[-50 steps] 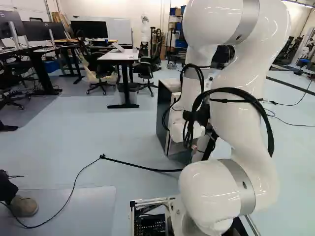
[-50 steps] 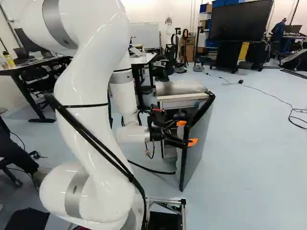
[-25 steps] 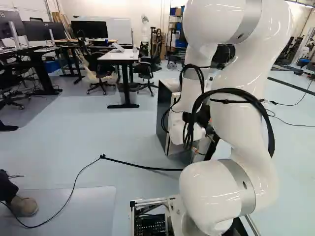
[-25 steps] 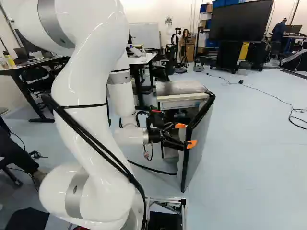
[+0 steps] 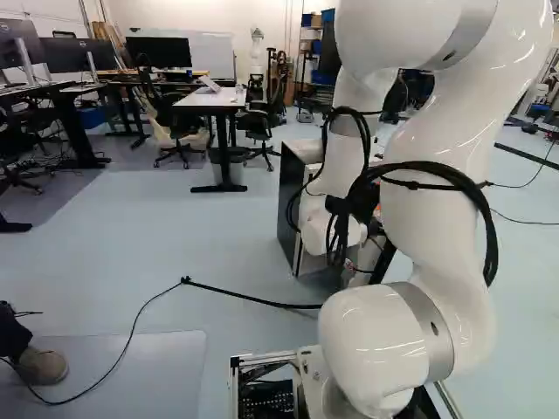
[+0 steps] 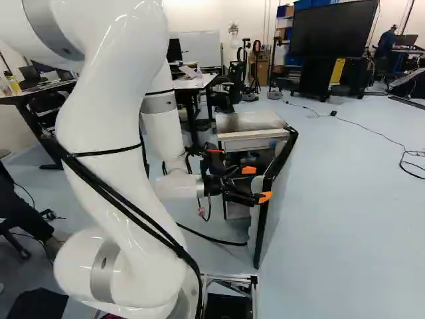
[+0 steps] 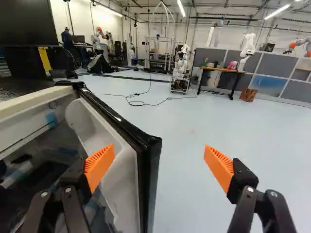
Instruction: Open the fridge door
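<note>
In the right base view my gripper (image 6: 257, 184) stands open at the near edge of the fridge door (image 6: 274, 211). The low fridge (image 6: 249, 121) has its door swung out, its inside partly showing. The left base view shows the fridge's dark side (image 5: 289, 199) behind my arm. Seen from the wrist, the gripper (image 7: 159, 149) has its fingers wide apart. One orange pad (image 7: 99, 166) is on the inner side, over the door's white liner (image 7: 122, 171); the other (image 7: 218, 167) is beyond the door's outer face. The black door edge (image 7: 148, 153) lies between them, closer to the inner finger.
A black cable (image 5: 240, 295) runs over the floor to the arm's left. Desks (image 5: 210, 99) and chairs stand behind the fridge. A large screen (image 6: 332, 30) is at the back right. Another robot (image 7: 181, 70) stands far ahead, near a wooden table (image 7: 223, 71).
The fridge door's near edge has swung slightly outward, to the right in the right base view. My arm's upper links have shifted and the gripper has turned a little. The base has not moved.
</note>
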Robot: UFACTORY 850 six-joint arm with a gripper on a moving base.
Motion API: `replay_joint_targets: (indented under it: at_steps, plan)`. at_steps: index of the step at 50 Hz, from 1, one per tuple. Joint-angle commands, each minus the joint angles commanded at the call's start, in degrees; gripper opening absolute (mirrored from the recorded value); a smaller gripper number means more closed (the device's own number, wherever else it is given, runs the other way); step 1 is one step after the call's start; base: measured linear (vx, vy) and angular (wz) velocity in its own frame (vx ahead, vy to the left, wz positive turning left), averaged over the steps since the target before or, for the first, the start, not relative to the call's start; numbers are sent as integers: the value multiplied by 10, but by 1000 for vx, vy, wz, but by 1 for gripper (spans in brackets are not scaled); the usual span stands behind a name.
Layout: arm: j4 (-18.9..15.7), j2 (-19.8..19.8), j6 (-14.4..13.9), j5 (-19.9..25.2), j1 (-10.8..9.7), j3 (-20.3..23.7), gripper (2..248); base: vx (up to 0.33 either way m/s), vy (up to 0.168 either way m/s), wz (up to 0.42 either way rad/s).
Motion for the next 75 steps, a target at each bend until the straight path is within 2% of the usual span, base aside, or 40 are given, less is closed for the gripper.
replay_joint_targets:
  at_steps: [28, 37, 46, 75]
  plan:
    - [0, -6, 0, -12, 0, -10, 247, 0, 0, 0]
    - [0, -14, 0, -18, -7, -25, 247, 0, 0, 0]
    - [0, -28, 0, -21, -26, -48, 247, 0, 0, 0]
    - [15, -73, 0, -41, -110, -124, 247, 0, 0, 0]
